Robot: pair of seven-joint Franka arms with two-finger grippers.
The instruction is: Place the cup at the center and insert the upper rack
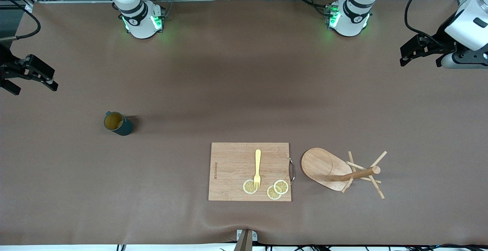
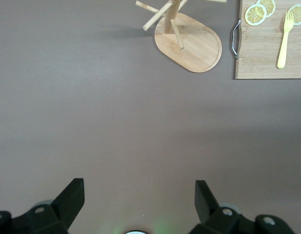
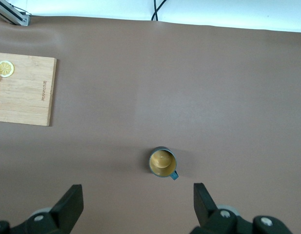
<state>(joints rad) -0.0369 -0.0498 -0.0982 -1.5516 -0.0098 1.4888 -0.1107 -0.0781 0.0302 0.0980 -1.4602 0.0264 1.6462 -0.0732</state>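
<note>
- Front view: cup stands upright on the bench toward the right arm's end, handle away from the front camera.
- Right gripper hangs nearest it, fingers spread wide, holding nothing.
- Upper rack stands beside the cutting board.
- Left gripper waits, fingers spread, empty.

Both arms wait, raised and pulled wide apart. The left pincer hangs over its own end of the bench, fingers spread wide and empty. The right pincer mirrors it, also gaping, gripping nothing.
</note>
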